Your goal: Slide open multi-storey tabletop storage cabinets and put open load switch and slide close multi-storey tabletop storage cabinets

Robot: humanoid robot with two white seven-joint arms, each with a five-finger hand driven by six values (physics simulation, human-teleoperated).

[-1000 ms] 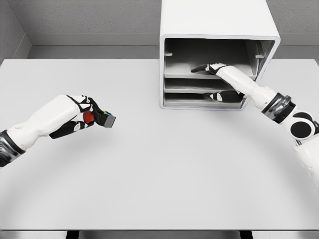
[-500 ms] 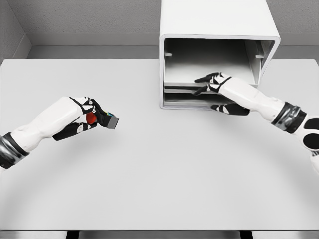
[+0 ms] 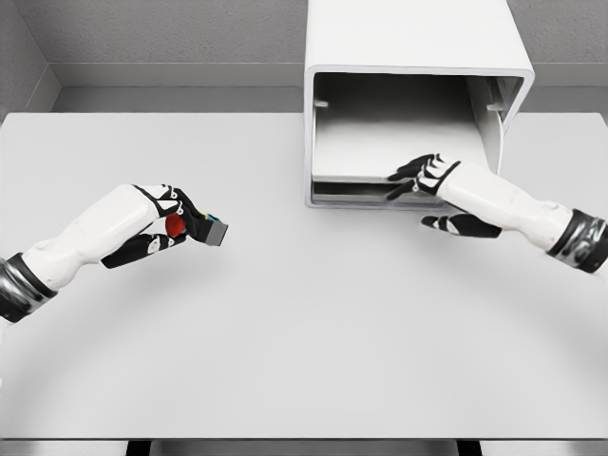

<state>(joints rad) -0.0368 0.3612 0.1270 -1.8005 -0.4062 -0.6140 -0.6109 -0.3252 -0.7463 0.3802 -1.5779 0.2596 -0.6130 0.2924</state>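
The white multi-storey cabinet stands at the back of the table, right of centre, with its front open. A grey drawer tray shows inside, its front lip at the cabinet mouth. My right hand grips that lip, fingers on top and thumb below. At the left, my left hand is shut on the load switch, a small dark box with a red knob, held just above the table well away from the cabinet.
The white table spans the view, its front edge at the bottom. A grey wall runs behind the cabinet. A lower tray edge shows under the gripped drawer.
My right hand has drawn back from deep inside the cabinet to its mouth, and the drawer tray has slid forward with it. The left hand with the switch has barely moved.
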